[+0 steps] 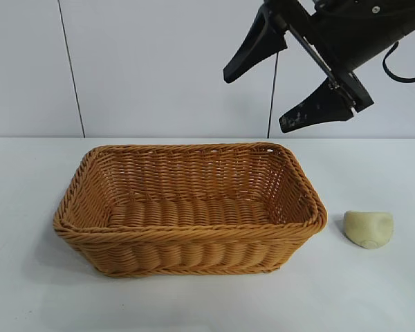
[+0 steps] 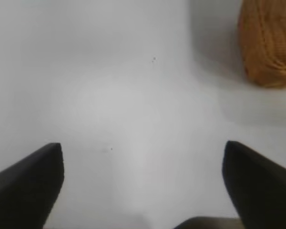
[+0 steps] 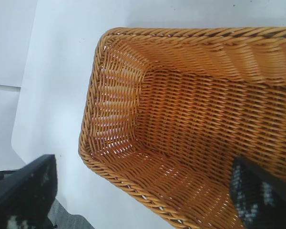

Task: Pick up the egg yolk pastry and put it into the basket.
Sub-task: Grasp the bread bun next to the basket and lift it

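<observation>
Exterior view shows a large rectangular woven wicker basket (image 1: 190, 207), orange-tan with sloping sides and a braided rim, standing on a plain white bench (image 1: 373, 290). Nothing lies inside it. A small pale yellow-cream rounded lump, the egg yolk pastry (image 1: 369, 228), rests on the bench just beside the basket's right end, apart from it, with a dent in its smooth surface.

Above the basket's right rear corner, high in the air, hangs the right pincer (image 1: 287, 83). Its two black fingers stand spread wide apart and hold nothing. Pale scuff marks speckle the lower finger.

Right wrist view looks down into the basket between these spread fingers, showing the woven floor and one short end wall.

Left wrist view shows the left pincer (image 2: 143, 186) with its dark fingers wide apart and empty, over bare white bench. One corner of the basket sits well ahead of it, off to one side.
</observation>
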{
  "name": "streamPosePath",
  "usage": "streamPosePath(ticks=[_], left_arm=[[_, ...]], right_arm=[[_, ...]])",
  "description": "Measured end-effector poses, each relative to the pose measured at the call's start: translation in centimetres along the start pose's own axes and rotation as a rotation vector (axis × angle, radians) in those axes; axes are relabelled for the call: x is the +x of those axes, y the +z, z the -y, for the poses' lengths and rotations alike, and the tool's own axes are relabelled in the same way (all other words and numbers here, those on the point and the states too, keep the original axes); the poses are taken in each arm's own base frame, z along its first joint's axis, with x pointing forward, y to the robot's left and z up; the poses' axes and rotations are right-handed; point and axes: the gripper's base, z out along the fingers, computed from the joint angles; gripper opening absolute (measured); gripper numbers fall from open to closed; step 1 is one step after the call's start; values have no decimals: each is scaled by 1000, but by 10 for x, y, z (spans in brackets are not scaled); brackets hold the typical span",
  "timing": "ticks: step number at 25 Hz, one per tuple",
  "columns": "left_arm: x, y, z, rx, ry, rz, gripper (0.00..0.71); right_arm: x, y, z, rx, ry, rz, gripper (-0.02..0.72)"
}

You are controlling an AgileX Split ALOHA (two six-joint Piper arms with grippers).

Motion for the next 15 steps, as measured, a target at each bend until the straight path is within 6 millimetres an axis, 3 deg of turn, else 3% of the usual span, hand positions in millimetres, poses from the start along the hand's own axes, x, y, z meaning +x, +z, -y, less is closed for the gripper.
streamPosePath(ticks=[8, 15], left_arm=[[0, -1, 0, 0, 0, 5, 695], [0, -1, 0, 0, 0, 5, 695]], right_arm=[[-8, -24, 30, 385, -38, -70, 678], [-10, -44, 69, 465, 66, -59, 678]])
